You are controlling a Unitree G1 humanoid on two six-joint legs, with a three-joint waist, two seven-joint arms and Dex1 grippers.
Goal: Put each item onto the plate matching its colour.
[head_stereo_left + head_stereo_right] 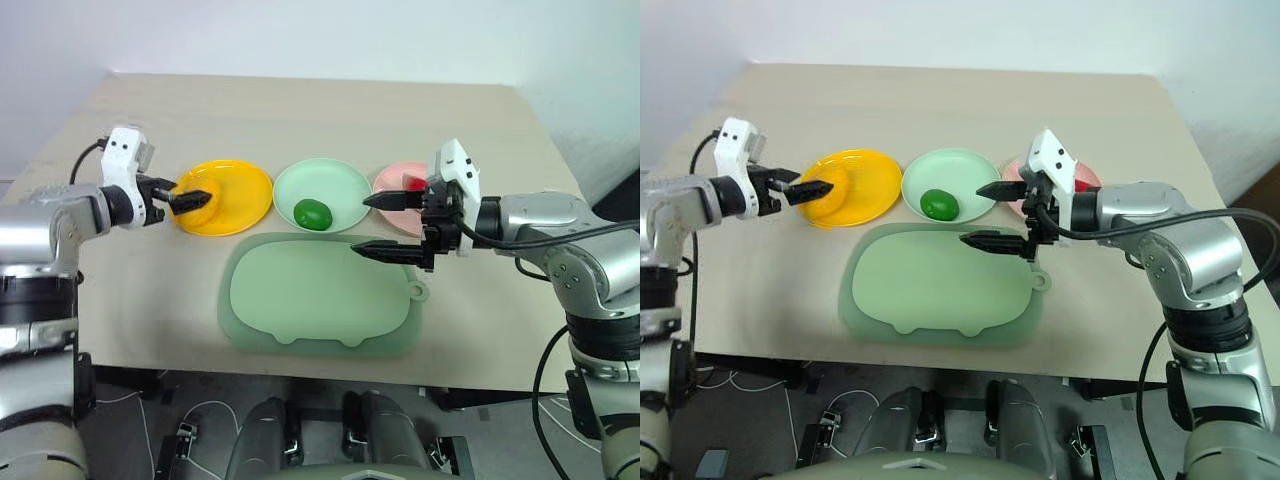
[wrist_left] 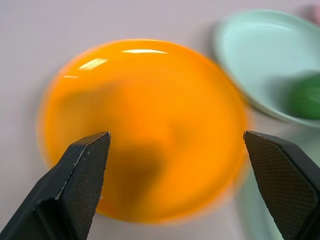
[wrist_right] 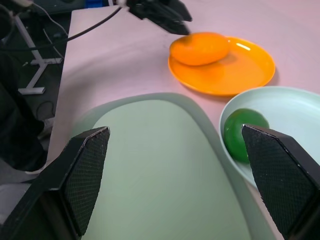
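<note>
Right wrist view shows the mango lying on the yellow-orange plate, at that plate's near-left edge, about nine o'clock in the head views. The green fruit sits on the mint plate toward six o'clock. The watermelon wedge rests on the pink plate, partly hidden. From the table's centre the three plates line up toward twelve o'clock, the empty green tray toward six. The left gripper hovers over the mango, fingers spread wide, holding nothing. The right gripper hangs wide open and empty over the tray's far-right corner, beside the pink plate.
</note>
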